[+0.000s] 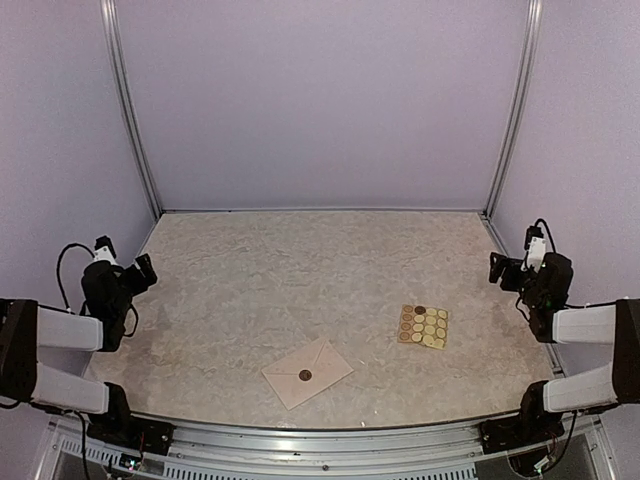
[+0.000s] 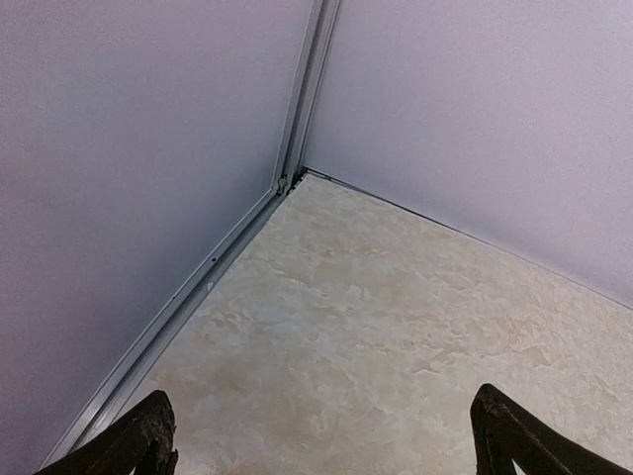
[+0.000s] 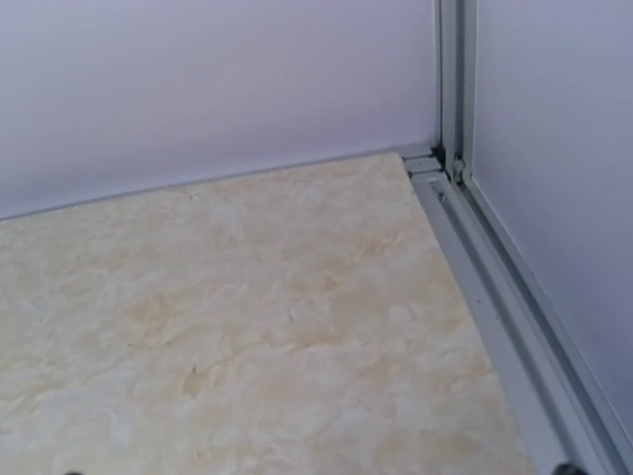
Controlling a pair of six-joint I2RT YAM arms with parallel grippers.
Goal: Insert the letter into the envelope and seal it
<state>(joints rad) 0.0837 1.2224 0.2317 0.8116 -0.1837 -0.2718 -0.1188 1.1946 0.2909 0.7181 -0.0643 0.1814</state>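
The envelope lies flat on the surface, near the sticker sheet, to its left. A round sticker seems to hold the flap shut. The left gripper and right gripper are wide and empty, far from the sheet. It is best that they keep back and bump nothing.

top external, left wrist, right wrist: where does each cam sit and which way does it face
Top external: above and behind the arms, looking down on the table, envelope and sticker sheet; both arms show, with left gripper and right gripper.
Left wrist: on the left arm, facing the far left corner; its fingers show below.
Right wrist: on the right arm, facing the far right corner; fingertips barely show.
Both wrist views share table and walls, no envelope.
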